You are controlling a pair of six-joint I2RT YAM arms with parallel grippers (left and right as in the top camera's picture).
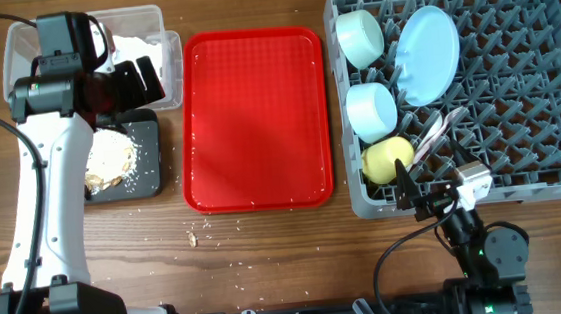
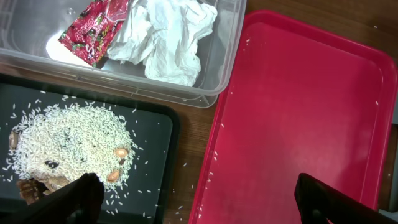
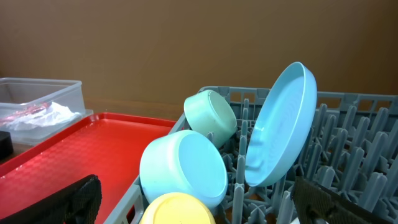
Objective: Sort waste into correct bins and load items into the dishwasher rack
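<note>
Rack (image 1: pixel 535 77) at right holds bowls (image 1: pixel 360 37), plate (image 1: pixel 428 53), cup (image 1: pixel 387 159), cutlery (image 1: pixel 429 137); wrapper (image 2: pixel 90 31) and napkin (image 2: pixel 165 40) in tub (image 2: pixel 37 59), scraps (image 2: pixel 68 146) on black tray (image 2: pixel 155 134), red tray (image 1: pixel 254 119) between, crumbs (image 1: pixel 194 239) on wooden table (image 1: pixel 269 268); left gripper (image 2: pixel 202 202) and right gripper (image 3: pixel 199 202) gape wide, empty.

Table (image 1: pixel 268 248): brown wood with darker grain lines running left to right; it fills the overhead view.
Wall (image 3: pixel 186 43): plain, flat, mid-brown surface rising behind the table's far edge, seen from the right wrist.
Light: soft and even, casting only faint, short shadows on the wood.
</note>
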